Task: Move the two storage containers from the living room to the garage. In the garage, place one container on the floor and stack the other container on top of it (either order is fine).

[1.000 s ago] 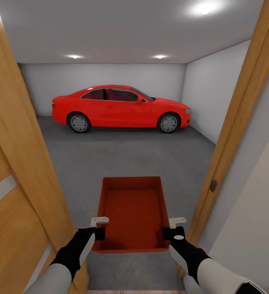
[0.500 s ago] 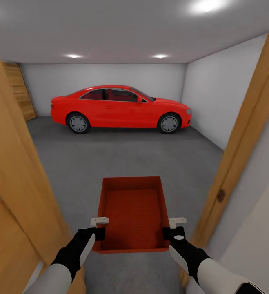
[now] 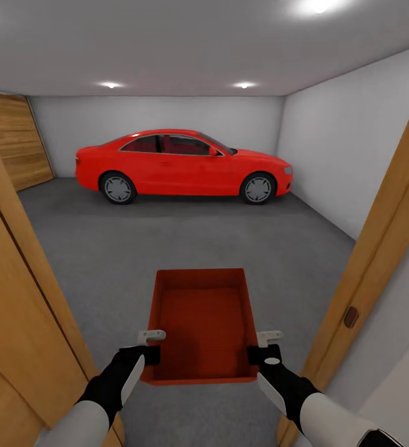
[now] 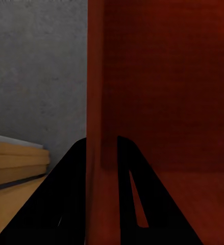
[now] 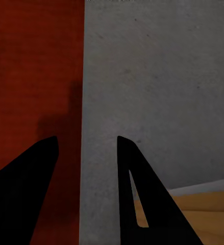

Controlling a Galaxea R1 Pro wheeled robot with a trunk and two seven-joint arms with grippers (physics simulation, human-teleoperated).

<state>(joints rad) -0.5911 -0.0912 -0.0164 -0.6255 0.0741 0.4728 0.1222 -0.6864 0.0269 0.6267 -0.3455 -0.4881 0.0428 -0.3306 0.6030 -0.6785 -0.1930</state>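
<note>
Red-orange straight-walled container [image 3: 204, 323], clamped by left gripper [image 3: 149, 345] and right gripper [image 3: 261, 347].

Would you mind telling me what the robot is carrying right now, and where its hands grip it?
One red bin, held by both hands: the left hand straddles its left side wall near the near corner, the right hand the right side wall likewise.

A red car [image 3: 182, 162] is parked sideways along the far wall [image 3: 154, 118].
</note>
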